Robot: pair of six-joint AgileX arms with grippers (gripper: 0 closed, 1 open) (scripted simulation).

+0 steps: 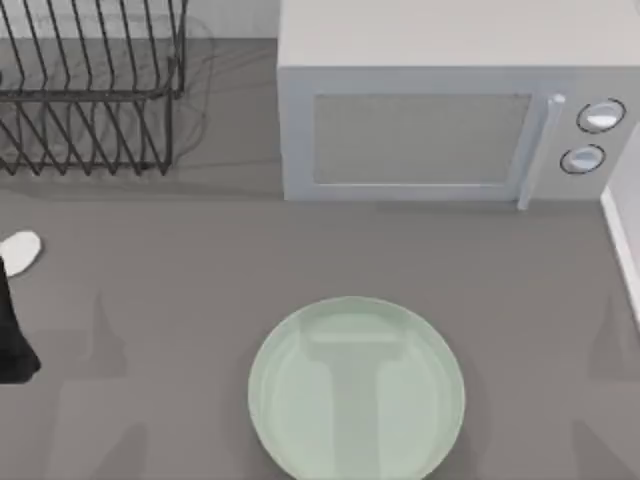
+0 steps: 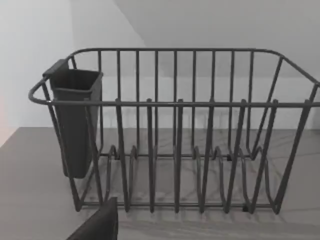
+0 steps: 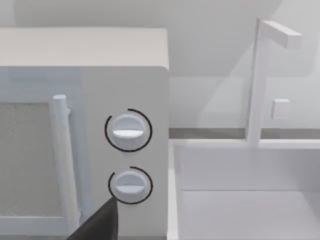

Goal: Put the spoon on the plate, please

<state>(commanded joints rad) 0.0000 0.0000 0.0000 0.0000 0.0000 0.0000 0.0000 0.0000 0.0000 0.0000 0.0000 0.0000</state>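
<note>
The spoon (image 1: 20, 250) shows as a small white oval bowl at the far left edge of the table in the top view. Its handle is hidden under the black shape of my left arm (image 1: 12, 330), which stands just in front of the bowl. Whether the arm touches the spoon cannot be told. The plate (image 1: 356, 390), round and pale mint green, lies at the front middle of the table with nothing on it. A dark part of my left gripper (image 2: 97, 225) faces the dish rack. A dark part of my right gripper (image 3: 97, 222) faces the microwave's knobs.
A dark wire dish rack (image 1: 90, 90) with a cutlery cup (image 2: 75, 125) stands at the back left. A white microwave (image 1: 450, 100) fills the back middle and right. A white sink (image 3: 245, 200) with a faucet (image 3: 260, 80) lies beyond the table's right edge.
</note>
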